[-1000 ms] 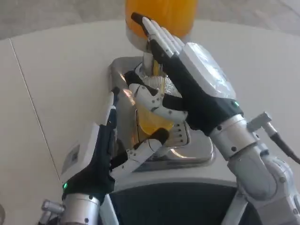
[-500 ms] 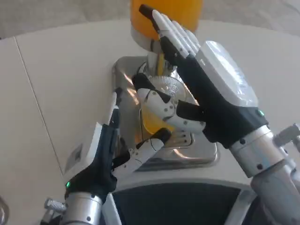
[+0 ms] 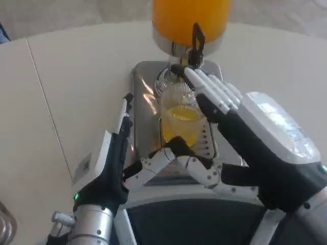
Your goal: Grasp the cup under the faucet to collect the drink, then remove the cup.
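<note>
Left hand (image 3: 110, 168) and right hand (image 3: 255, 148), fingers apart, flank the juice-filled cup (image 3: 181, 120) beneath the dispenser's faucet (image 3: 196, 43), neither gripping.

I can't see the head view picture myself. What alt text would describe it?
A clear cup partly filled with orange drink stands on a metal drip tray under the black faucet of an orange juice dispenser. The robot's left hand and right hand flank the cup, fingers apart.

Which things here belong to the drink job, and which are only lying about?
For the job: clear ribbed plastic cup with orange drink; orange drink dispenser; its black faucet lever; steel drip tray; left hand; right hand.
Lying about: white table.
</note>
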Action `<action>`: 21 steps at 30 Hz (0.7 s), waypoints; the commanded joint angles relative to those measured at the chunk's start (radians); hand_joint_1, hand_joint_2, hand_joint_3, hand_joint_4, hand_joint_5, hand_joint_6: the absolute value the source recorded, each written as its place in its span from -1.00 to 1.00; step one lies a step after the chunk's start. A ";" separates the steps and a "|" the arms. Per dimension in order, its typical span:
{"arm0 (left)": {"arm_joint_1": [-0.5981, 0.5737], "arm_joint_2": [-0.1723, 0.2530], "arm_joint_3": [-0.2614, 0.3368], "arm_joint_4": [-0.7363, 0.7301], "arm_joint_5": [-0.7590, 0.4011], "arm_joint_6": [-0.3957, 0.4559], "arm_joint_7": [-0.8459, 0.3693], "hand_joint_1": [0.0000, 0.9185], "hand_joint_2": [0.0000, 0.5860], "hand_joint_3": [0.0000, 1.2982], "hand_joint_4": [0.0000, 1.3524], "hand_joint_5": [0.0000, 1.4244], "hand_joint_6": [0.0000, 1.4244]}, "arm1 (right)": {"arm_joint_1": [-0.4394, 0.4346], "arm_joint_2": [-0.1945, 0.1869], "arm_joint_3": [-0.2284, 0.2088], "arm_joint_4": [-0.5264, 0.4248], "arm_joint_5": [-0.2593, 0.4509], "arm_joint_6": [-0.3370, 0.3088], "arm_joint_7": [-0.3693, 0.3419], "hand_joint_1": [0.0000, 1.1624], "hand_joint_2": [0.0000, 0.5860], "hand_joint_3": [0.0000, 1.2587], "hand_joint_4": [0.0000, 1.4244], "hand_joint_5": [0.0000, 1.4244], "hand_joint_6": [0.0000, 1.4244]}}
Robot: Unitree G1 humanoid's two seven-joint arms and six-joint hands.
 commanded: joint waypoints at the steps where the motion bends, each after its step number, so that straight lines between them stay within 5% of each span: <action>1: -0.032 -0.007 -0.008 0.040 -0.008 -0.009 0.019 -0.67 -0.78 -1.00 -1.00 -0.77 -0.52 | 0.091 -0.038 -0.036 -0.088 -0.048 0.020 0.056 0.03 0.68 -0.97 -1.00 -1.00 -1.00; 10: -0.074 -0.009 -0.004 0.102 -0.029 -0.022 0.039 -0.66 -0.77 -1.00 -1.00 -0.75 -0.50 | 0.265 -0.054 -0.090 -0.126 -0.125 0.041 0.112 0.10 0.65 -0.96 -1.00 -1.00 -1.00; 21: -0.141 -0.032 -0.020 0.223 -0.044 -0.076 0.137 -0.56 -0.79 -1.00 -1.00 -0.74 -0.50 | 0.401 -0.020 -0.072 -0.189 -0.215 0.055 0.170 0.07 0.64 -0.96 -1.00 -1.00 -1.00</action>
